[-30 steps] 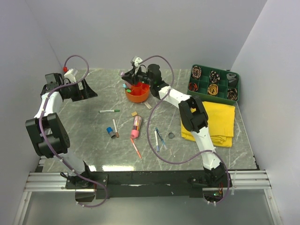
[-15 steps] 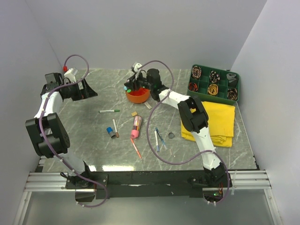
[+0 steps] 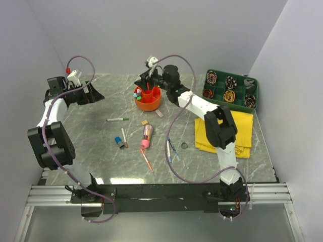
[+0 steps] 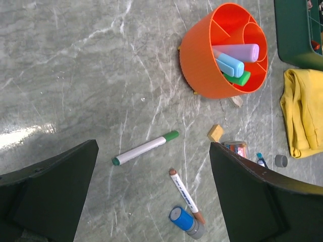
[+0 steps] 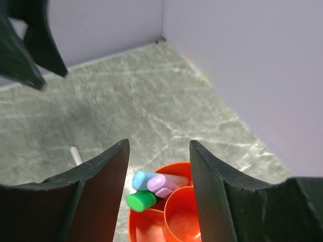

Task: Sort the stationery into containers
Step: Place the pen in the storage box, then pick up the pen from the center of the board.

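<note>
While both jaws stand spread and empty, right gripper (image 5: 159,146) above the orange organiser (image 3: 149,104) and left gripper (image 3: 92,94) well left of it, the green-capped pen (image 3: 117,119) lying near its front-left looks light, stiff, roll-prone; pinch mid-barrel, crosswise.

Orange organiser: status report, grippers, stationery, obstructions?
Left gripper open, empty. Right gripper open, empty, above orange organiser. Three highlighters inside; green-capped pen loose. Path unobstructed.
</note>
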Motion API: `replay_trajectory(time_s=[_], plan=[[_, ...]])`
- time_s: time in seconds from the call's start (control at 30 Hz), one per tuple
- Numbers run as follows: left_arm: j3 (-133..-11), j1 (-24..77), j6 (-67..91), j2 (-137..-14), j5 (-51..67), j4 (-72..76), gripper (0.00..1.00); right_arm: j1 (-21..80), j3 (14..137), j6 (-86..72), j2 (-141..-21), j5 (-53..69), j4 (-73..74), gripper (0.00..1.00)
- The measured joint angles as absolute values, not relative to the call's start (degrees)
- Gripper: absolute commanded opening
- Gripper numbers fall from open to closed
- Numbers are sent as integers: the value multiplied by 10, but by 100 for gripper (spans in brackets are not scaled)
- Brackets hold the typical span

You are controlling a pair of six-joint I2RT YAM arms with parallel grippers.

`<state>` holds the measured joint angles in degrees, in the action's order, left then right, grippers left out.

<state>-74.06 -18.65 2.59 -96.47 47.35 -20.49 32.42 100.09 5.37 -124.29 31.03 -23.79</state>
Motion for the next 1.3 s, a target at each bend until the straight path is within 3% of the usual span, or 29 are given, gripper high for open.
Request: replay_trajectory(time_s=[0.23, 0.4, 0.57, 0.73, 0.8, 0.97, 1.3], plan=[[-750, -160, -8, -950, 449, -224, 100, 325, 908, 83, -1070, 284, -169, 61], [-750, -64, -123, -898, 378, -301, 99, 328, 781, 119, -917, 269, -96, 59], [-741, 44, -242, -843, 350, -373, 100, 329, 719, 130, -860, 254, 14, 59], [-702, 61, -330, -820, 338, -425, 98, 330, 632, 136, -843, 237, 95, 59], [-689, 62, -359, -820, 325, -440, 96, 330, 611, 139, -840, 235, 115, 59], [-695, 63, -466, -844, 287, -478, 75, 330, 604, 151, -828, 235, 138, 60], [-805, 65, -597, -1016, 255, -502, 64, 330, 604, 179, -796, 233, 138, 60]])
